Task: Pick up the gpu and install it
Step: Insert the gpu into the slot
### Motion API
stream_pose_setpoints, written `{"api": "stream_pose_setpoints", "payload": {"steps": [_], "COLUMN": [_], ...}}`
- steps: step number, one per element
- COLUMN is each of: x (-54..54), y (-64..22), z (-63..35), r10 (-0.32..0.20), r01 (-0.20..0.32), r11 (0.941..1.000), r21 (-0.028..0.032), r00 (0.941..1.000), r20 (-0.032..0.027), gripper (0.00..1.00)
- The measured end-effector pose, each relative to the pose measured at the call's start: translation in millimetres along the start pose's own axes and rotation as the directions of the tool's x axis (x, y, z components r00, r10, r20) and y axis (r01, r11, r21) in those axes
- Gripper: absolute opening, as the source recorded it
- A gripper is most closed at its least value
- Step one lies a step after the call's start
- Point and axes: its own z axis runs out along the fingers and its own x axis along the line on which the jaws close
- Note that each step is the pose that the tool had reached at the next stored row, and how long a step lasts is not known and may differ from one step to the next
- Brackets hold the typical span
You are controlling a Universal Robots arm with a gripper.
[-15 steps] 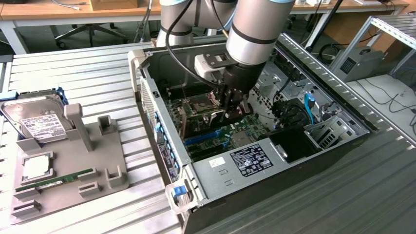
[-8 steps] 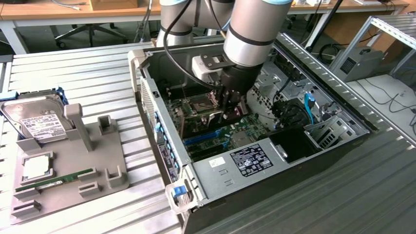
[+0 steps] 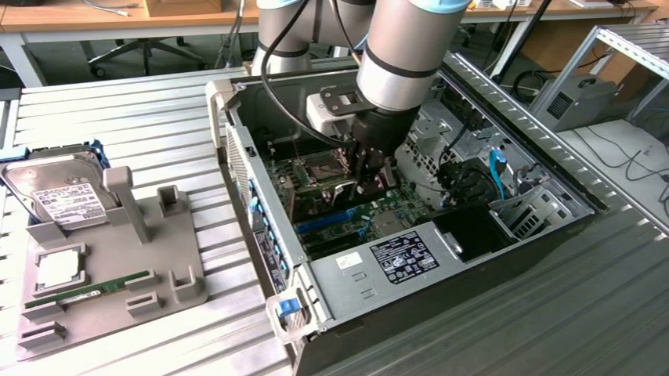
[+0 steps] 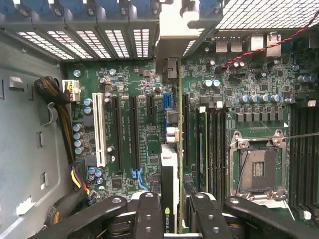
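The gpu (image 4: 169, 164) hangs edge-on between the fingers (image 4: 149, 214) of my gripper (image 4: 172, 211), which is shut on it. It is a thin dark card with a small heatsink, and its silvery end bracket (image 4: 172, 35) reaches the case's rear slot openings. The card's long edge runs along a black expansion slot on the green motherboard (image 4: 134, 89); whether it sits in the slot I cannot tell. In the exterior view my gripper (image 3: 361, 180) is down inside the open computer case (image 3: 418, 266), with the gpu (image 3: 350, 194) just above the board.
A white slot (image 4: 99, 129), the bare processor socket (image 4: 259, 169) and a cable bundle (image 4: 60, 109) flank the card. Outside the case, a grey fixture (image 3: 157, 258) holds a hard drive (image 3: 63, 196), a processor chip (image 3: 58, 268) and a green memory stick (image 3: 89, 291).
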Motion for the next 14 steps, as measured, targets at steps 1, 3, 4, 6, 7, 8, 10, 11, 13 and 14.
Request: {"api": "stream_pose_setpoints", "payload": {"steps": [1,3,4,6,7,8,10,11,13,14], "x": [0.0,0.0,0.0,0.2,0.3,0.5,0.8,1.0,1.1,1.1], "y": [0.0,0.1,0.2,0.4,2.5,7.7,10.8,12.5,14.2,14.3], "z": [0.0,0.0,0.0,3.4,3.8,4.1,6.9,9.6,10.5,10.8], "r10": [0.0,0.0,0.0,0.0,0.0,0.0,0.0,0.0,0.001,0.001], "r01": [0.0,0.0,0.0,0.0,0.0,0.0,0.0,0.0,-0.001,-0.001], "r11": [1.0,1.0,1.0,1.0,1.0,1.0,1.0,1.0,1.0,1.0], "r21": [0.0,0.0,0.0,-0.0001,0.0002,0.0,0.0,-0.0001,0.0,0.0001], "r00": [1.0,1.0,1.0,1.0,1.0,1.0,1.0,1.0,1.0,1.0], "r20": [0.0,0.0,0.0,-0.0002,0.0004,0.0,0.0001,-0.0002,-0.0001,0.0001], "gripper": [0.27,0.27,0.27,0.27,0.27,0.27,0.27,0.27,0.27,0.27]}}
